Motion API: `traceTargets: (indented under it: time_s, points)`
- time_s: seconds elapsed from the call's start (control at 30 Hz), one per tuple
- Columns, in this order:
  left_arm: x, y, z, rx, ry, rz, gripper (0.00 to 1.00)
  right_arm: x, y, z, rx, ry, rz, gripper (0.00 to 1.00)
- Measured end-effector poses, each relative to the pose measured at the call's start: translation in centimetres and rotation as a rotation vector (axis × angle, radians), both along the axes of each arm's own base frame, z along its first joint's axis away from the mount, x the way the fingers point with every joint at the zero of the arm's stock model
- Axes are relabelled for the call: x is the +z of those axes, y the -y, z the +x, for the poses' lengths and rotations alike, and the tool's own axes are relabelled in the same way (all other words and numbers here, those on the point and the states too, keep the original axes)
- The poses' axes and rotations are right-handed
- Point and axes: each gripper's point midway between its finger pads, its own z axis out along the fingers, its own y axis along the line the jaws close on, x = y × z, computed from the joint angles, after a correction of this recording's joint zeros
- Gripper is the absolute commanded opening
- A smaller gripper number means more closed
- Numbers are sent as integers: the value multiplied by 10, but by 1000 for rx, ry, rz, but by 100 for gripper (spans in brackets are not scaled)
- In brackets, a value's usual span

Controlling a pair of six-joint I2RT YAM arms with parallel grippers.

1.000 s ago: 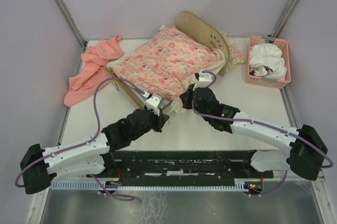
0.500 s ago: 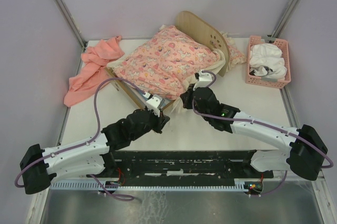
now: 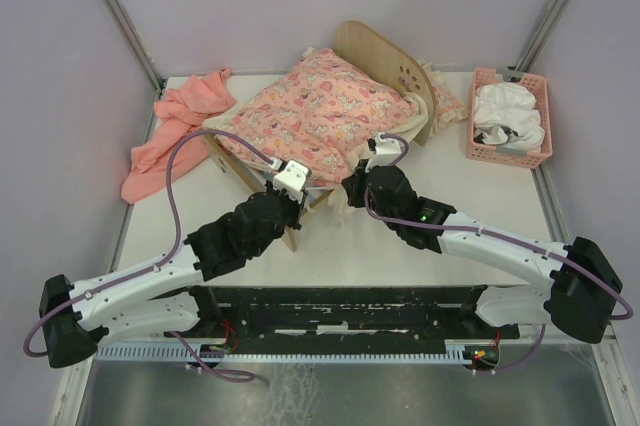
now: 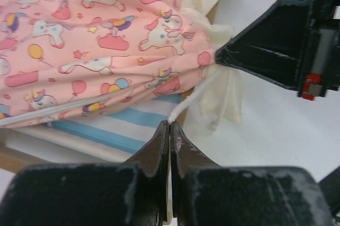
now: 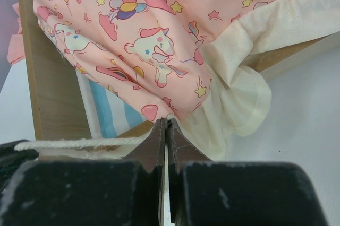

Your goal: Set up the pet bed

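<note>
The pet bed (image 3: pixel 378 54) is a light-wood frame with a rounded headboard at mid-back, its blue-and-white striped base (image 4: pixel 101 126) showing at one corner. A pink unicorn-print cushion (image 3: pixel 310 111) with a cream ruffle (image 5: pixel 239 98) covers it. My left gripper (image 4: pixel 170 125) is shut on a white cord (image 4: pixel 194 96) that runs taut to the cushion's near corner. There my right gripper (image 5: pixel 168 122) is shut on the cushion's edge, with the cord (image 5: pixel 74 144) leading off to its left. In the top view the left gripper (image 3: pixel 293 178) and right gripper (image 3: pixel 352 186) sit side by side at the bed's near corner.
A salmon-pink cloth (image 3: pixel 170 136) lies crumpled at the far left beside the bed. A pink plastic basket (image 3: pixel 510 157) holding white fabric (image 3: pixel 508 111) stands at the back right. Grey walls close in the table on three sides.
My left gripper has moved away from me and slightly left, up against the bed's near edge, drawing the cord taut. The right arm has stayed put.
</note>
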Motion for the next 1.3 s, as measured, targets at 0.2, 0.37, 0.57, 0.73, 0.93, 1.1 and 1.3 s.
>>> traceTargets:
  time_s: [0.2,0.37,0.57,0.73,0.93,1.1,1.3]
  points:
    - [-3,-17,9,61,42,103,3,3,-5,-1,19,4,18,2]
    - [-11,-23,14,93,48,176,3,3,-6,-2,26,2,21,2]
    - [-8,-28,14,101,46,205,3,4,-8,-2,35,3,29,2]
    - [11,-29,11,93,50,188,3,8,-11,-3,47,9,45,2]
    - [1,-36,2,63,7,238,3,11,-14,-3,55,16,58,2]
    - [-9,-40,-3,50,-23,277,3,9,-16,-4,64,9,58,2]
    - [-20,-44,-4,52,-48,329,3,6,-17,-4,71,2,55,2]
